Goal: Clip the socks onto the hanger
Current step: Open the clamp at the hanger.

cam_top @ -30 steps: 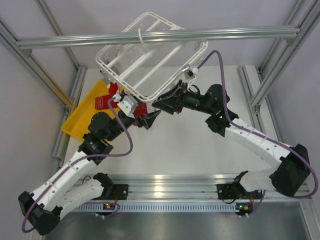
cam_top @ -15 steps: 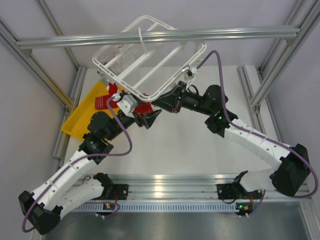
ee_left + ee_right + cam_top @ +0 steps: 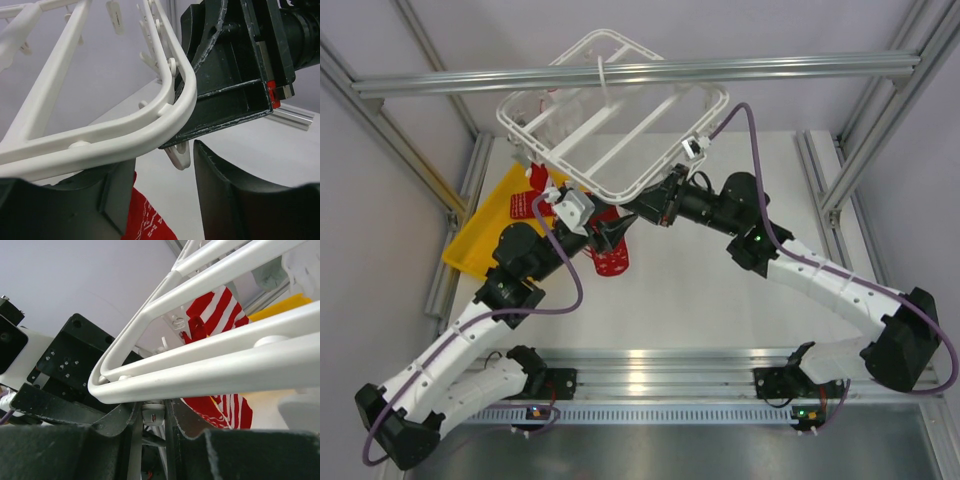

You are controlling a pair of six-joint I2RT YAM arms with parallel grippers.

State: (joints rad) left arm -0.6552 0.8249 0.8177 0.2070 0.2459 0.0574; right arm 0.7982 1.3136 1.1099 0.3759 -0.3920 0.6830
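White plastic is filling the overhead view: the hanger (image 3: 610, 110) is hanging tilted above both my grippers, its near corner sitting right over them. My left gripper (image 3: 617, 233) and right gripper (image 3: 636, 210) are meeting nose to nose under that corner, so from here I cannot tell how wide either pair is standing. A red sock (image 3: 612, 260) with white dots is showing just on the near side of my left fingers, partly covered by them. A striped sock (image 3: 542, 182) is dangling well off to their left, over the yellow tray (image 3: 480, 230).

Through my left wrist camera, my left fingers (image 3: 240, 200) are standing apart with a clear gap, gripping nothing I can see. The hanger's rounded corner is crossing just above them, and a dangling clip (image 3: 180, 156) is reaching down towards the gap. The red sock is peeking up beside one finger, cut off by the bottom edge; I cannot tell whether it is touching. The right gripper's black body is looming just beyond the rim, its tips hidden behind it.

Through my right wrist camera, my right fingers (image 3: 120, 427) are drawn in narrow, pinching a white clip (image 3: 153, 415) directly under the hanger's rim. Whether it is the same one, I cannot tell. Striped fabric is showing beyond them through the bars, sliced by the rim.
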